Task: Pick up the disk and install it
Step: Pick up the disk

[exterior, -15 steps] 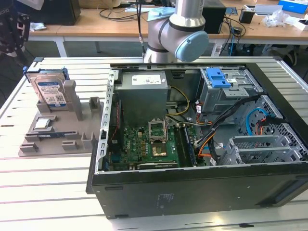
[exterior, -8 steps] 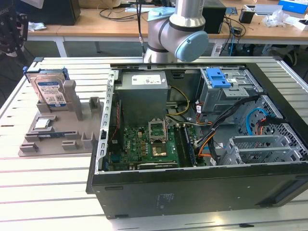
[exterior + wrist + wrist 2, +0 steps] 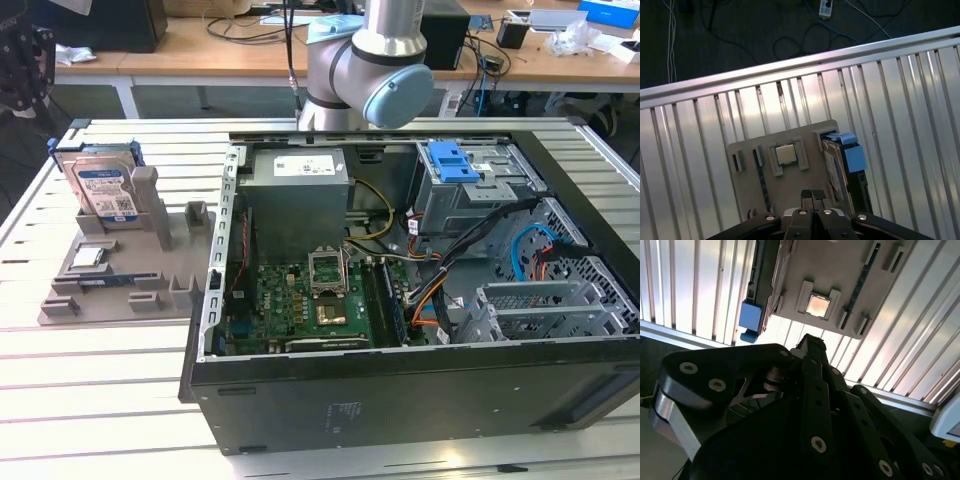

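while upright in the grey holder beside the chip, the disk, clear of the closed, empty gripper.

The disk had a silvery-grey metal body, a smooth blue-and-white paper label and a blue plastic rail. The holder looked like matt grey plastic. The table was ribbed bare aluminium with a soft sheen. The computer case was matt black painted metal outside and bare grey sheet metal inside. The gripper was matt black with shiny screw heads.
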Controlling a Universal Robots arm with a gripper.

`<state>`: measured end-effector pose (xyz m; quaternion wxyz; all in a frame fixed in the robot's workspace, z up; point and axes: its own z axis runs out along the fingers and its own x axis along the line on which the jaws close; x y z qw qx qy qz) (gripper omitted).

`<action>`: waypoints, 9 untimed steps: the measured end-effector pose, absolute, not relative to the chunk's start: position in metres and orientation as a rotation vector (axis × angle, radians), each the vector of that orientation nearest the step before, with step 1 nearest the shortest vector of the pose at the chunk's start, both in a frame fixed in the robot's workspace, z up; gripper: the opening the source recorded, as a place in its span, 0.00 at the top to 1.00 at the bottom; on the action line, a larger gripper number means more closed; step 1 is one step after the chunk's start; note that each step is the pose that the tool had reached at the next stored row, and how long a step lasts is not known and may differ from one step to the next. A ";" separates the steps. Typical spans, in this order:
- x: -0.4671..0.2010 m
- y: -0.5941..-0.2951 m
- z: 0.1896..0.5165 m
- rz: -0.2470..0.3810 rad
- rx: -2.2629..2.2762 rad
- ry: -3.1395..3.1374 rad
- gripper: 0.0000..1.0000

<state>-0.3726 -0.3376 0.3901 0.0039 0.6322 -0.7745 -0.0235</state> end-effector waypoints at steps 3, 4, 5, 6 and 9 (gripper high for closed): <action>-0.373 -0.338 0.390 -0.073 2.019 -2.395 0.90; -0.373 -0.338 0.390 -0.073 2.031 -2.384 0.90; -0.373 -0.338 0.390 -0.073 2.042 -2.374 0.90; -0.373 -0.338 0.390 -0.073 2.056 -2.362 0.90; -0.373 -0.338 0.390 -0.073 2.086 -2.335 0.90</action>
